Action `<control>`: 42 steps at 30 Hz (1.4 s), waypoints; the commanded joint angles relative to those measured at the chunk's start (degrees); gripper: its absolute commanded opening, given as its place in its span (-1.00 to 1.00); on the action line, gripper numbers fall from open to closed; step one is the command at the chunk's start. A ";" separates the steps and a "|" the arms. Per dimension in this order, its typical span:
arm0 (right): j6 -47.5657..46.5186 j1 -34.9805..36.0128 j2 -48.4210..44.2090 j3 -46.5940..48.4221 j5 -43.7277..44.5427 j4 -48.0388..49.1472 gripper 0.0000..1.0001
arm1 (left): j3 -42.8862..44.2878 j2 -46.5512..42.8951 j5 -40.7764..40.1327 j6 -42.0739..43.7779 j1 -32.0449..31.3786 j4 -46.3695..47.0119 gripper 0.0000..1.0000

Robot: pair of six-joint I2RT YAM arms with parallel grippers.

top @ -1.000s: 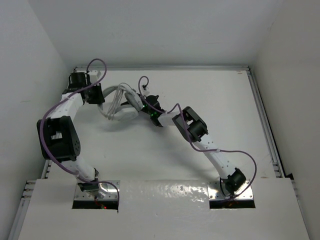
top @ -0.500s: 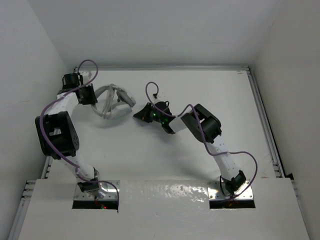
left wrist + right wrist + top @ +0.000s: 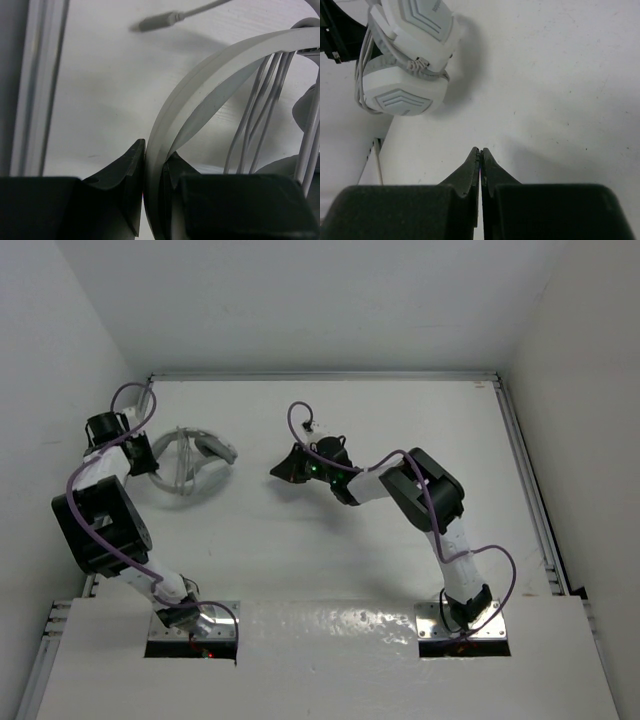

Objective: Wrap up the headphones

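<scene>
The white headphones (image 3: 192, 462) lie at the table's far left, with their pale cable wound in several turns around the headband (image 3: 260, 105). The plug (image 3: 157, 22) hangs loose past the band. My left gripper (image 3: 143, 458) is shut on the headband (image 3: 200, 80) and also shows in its wrist view (image 3: 152, 160). The two ear cups (image 3: 410, 55) show in the right wrist view, stacked against each other. My right gripper (image 3: 283, 469) is shut and empty near the table's middle, to the right of the headphones; its tips (image 3: 480, 151) touch over bare table.
A metal rail (image 3: 40, 85) runs along the table's left edge, close to my left gripper. White walls stand on the left, back and right. Purple arm cables (image 3: 300, 415) loop above each wrist.
My left gripper has pulled the headphones left toward the table's edge. My right gripper has let go, drawn back to the right and now sits shut apart from them.
</scene>
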 commanded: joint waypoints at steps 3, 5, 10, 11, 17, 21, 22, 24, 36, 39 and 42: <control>-5.09 -0.24 -4.39 -1.02 -2.06 0.07 -1.00 | -0.78 0.29 1.63 -6.28 1.56 6.68 -1.00; -5.71 -0.15 -5.17 -1.55 -1.97 -0.02 -1.00 | -0.42 1.62 1.46 -7.16 1.56 7.12 -1.00; -7.99 -0.15 -6.50 -2.34 -1.97 -1.77 -1.00 | -0.16 4.87 0.84 -8.66 1.65 10.02 -1.00; -8.26 -0.15 -6.85 -2.34 -1.97 -1.95 -1.00 | 0.10 5.92 0.41 -8.84 1.57 10.11 -1.00; -10.19 -0.06 -7.73 -2.25 -1.71 -3.36 -1.00 | 2.39 8.91 -3.37 -7.96 1.56 10.46 -0.86; -10.72 -0.24 -8.08 -2.52 -1.53 -3.97 -0.99 | 4.58 10.59 -4.87 -6.47 1.48 10.38 -0.70; -10.72 -0.24 -8.17 -2.60 -1.62 -3.97 -0.97 | 5.02 10.94 -5.05 -5.94 1.56 10.38 -0.63; -10.90 -0.24 -8.34 -2.96 -1.53 -3.97 -0.95 | 6.69 12.43 -5.05 -5.50 1.56 9.77 -0.37; -13.53 -1.29 -12.12 -4.63 -2.15 -5.73 -0.78 | 13.55 11.74 -8.03 -2.86 1.56 5.54 0.52; -13.45 -2.35 -14.14 -4.80 -1.80 -7.22 -0.63 | 15.39 9.63 -9.79 -2.95 1.56 4.14 0.55; -13.62 -4.10 -17.47 -4.89 -0.30 -11.17 -0.44 | 18.20 7.96 -10.58 -3.21 1.65 1.33 0.55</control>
